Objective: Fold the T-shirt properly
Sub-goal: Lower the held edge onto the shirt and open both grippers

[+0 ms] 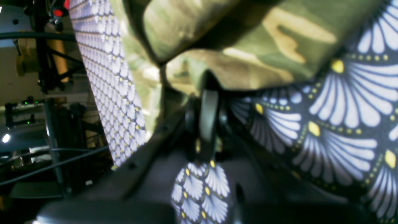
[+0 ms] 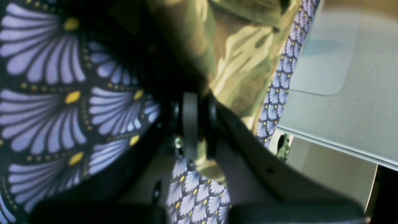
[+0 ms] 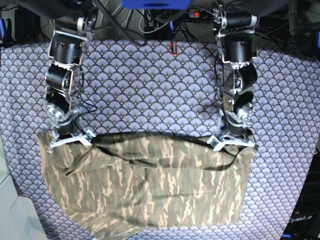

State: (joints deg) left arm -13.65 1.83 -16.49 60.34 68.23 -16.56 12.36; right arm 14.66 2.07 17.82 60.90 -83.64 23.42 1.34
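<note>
Base view: the camouflage T-shirt (image 3: 150,185) lies spread across the lower half of the frame on the fan-patterned tablecloth (image 3: 150,85) covering the counter. Left gripper (image 3: 233,142) and right gripper (image 3: 68,138) each have jaws clenched on the shirt's upper edge.

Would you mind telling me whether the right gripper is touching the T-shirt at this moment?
Touching. In the right wrist view, the right gripper has camouflage cloth of the T-shirt pinched between its closed jaws.

Fan-scale patterned tablecloth (image 3: 150,75), dark cables (image 3: 150,20) behind, pale grey floor (image 2: 348,93).
</note>
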